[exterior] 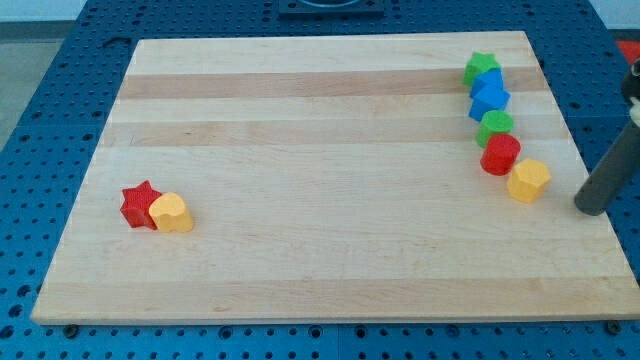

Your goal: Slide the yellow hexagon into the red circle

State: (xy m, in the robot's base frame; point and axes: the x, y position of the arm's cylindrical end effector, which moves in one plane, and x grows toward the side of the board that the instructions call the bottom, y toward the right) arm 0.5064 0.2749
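Eight small blocks lie on the pale wooden board, which rests on a blue perforated table. Six of them form a slanting chain near the view's right edge: a green star at the top, then a blue triangle, a blue block whose exact shape is hard to make out, a green circle, the red circle and, lowest, the yellow hexagon. Each appears to touch the next. Far off at the view's lower left, a red star sits against a yellow heart-like block, well clear of the chain.

The yellow hexagon lies just to the lower right of the red circle, seemingly in contact with it already, and nothing stands between the two. The green circle presses on the red circle from above.

The dark rod comes in from the view's right edge, and its tip sits inside the board's right border, just right of and slightly below the yellow hexagon, not touching it. It is a bare rod holding nothing.
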